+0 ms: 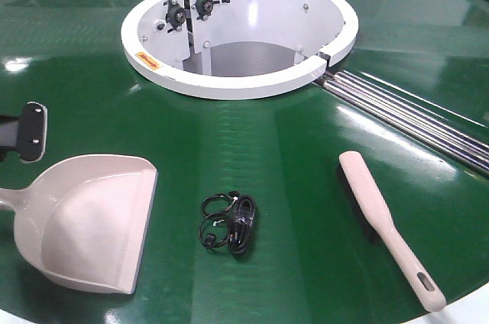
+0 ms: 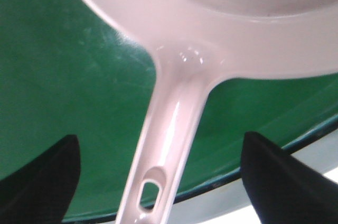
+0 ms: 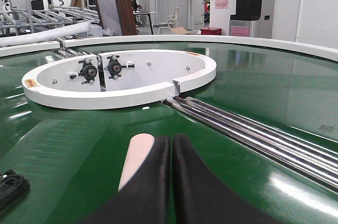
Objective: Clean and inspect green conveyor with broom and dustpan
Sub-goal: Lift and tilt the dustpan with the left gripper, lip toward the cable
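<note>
- Left gripper [image 2: 159,138]: two matte black plastic fingers [image 2: 39,184], broad at the base, narrowing to blunt rounded tips.
- From the front camera, a flat black rectangular finger plate [image 1: 32,130] with rounded corners, edged by a pale grey rim; carries a few small pale screw heads [image 1: 34,140].
- Behind the plate, a dark angular bracket [image 1: 6,137], cut off by the frame edge.
- Right gripper [image 3: 170,142]: two smooth matte black fingers [image 3: 153,182], rounded at the tips, widening toward the camera.

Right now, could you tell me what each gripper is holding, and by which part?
Nothing: left gripper open astride the dustpan handle, right gripper shut, empty.
</note>
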Tool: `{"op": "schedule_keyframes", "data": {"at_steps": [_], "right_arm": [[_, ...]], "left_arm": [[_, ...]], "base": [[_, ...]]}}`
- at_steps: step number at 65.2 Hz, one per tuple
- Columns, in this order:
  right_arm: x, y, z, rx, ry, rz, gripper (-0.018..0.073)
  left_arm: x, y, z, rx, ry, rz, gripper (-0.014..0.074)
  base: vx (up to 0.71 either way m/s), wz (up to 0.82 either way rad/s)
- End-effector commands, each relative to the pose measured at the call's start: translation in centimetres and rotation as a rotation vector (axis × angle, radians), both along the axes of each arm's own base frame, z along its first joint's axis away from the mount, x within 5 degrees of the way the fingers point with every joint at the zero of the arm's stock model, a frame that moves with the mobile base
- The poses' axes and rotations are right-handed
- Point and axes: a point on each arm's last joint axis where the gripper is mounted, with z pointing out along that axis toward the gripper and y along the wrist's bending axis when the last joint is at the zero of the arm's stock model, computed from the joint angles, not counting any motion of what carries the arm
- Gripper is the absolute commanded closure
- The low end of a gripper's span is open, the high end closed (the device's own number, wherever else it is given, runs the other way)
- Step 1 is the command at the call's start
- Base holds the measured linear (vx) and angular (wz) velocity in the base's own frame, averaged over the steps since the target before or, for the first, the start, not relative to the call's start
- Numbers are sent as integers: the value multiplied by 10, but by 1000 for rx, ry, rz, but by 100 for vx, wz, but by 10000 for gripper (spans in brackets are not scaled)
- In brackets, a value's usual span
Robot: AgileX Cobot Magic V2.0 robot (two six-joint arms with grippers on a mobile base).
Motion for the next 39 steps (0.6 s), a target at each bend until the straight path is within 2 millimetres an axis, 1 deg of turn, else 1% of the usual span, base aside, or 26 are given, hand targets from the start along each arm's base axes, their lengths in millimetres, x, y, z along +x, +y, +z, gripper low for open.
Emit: {"op": "schedule_keyframes", "data": {"at_steps": [1, 18, 25, 39], "right_arm": [[-1, -1, 6, -6, -81, -11, 568], [-1, -1, 6, -6, -81, -11, 568], [-1, -1, 6, -6, -81, -11, 568], [-1, -1, 6, -6, -81, -11, 568]], "left_arm": [[3, -2, 15, 2, -70, -25, 8], [9, -5, 6, -7, -57, -108, 8], [13, -6, -2, -21, -35, -107, 8], [19, -4, -15, 5, 2, -119, 13]], "base": [[0, 0], [0, 0], [0, 0], [0, 0]]}}
